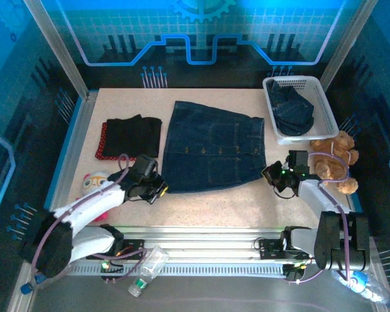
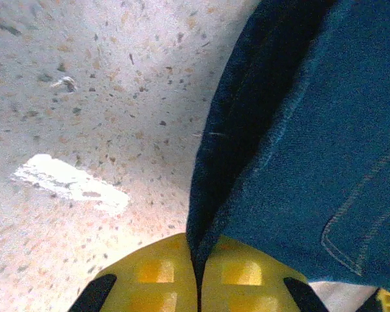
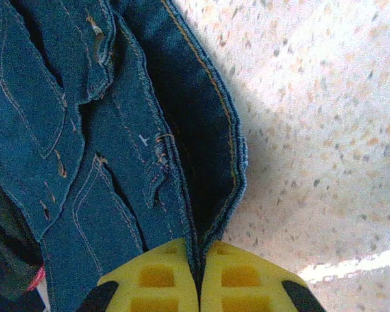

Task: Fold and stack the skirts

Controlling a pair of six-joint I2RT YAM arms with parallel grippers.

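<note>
My left gripper and right gripper were both clamped shut on the denim skirt — one near corner each. The skirt lay flat toward twelve o'clock, long axis three to nine. The basket at two o'clock held what looked like another denim skirt.

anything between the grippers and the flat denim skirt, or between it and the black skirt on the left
Nothing visible. The left gripper and right gripper are each shut on a near corner of the denim skirt, and only bare table lies between it and the black skirt.
</note>
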